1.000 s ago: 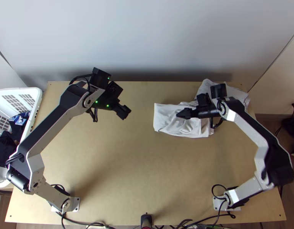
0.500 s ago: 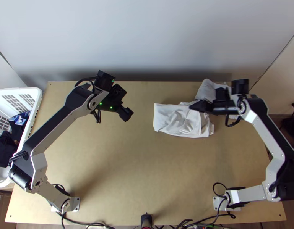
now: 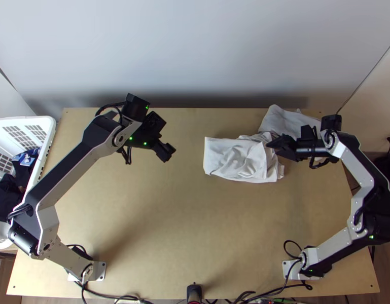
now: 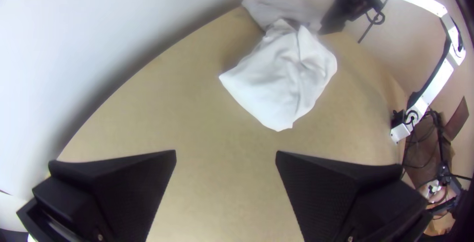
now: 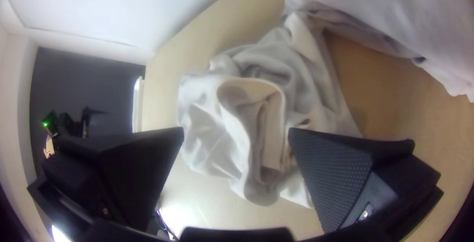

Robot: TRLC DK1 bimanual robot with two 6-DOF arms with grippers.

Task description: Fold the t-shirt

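In the top view, the white t-shirt point(image 3: 235, 159) lies bunched right of the table's middle, a squarish flap toward the left and rumpled folds on its right. My right gripper point(image 3: 277, 144) is over its right side, and in the right wrist view the right gripper point(image 5: 236, 131) stands open above the t-shirt point(image 5: 256, 118), with nothing between its fingers. My left gripper point(image 3: 167, 153) is over bare table, left of the cloth. The left wrist view has the left gripper point(image 4: 226, 153) open and apart from the t-shirt point(image 4: 281, 81).
Another pale cloth point(image 3: 291, 121) lies at the table's far right corner, close against the t-shirt's upper right. A white basket point(image 3: 48, 126) with dark clothes stands at the left edge. A wall rises behind the table point(image 3: 159, 218).
My right gripper has moved rightward across the t-shirt toward its right side. The left gripper has shifted slightly right. The t-shirt lies as before.
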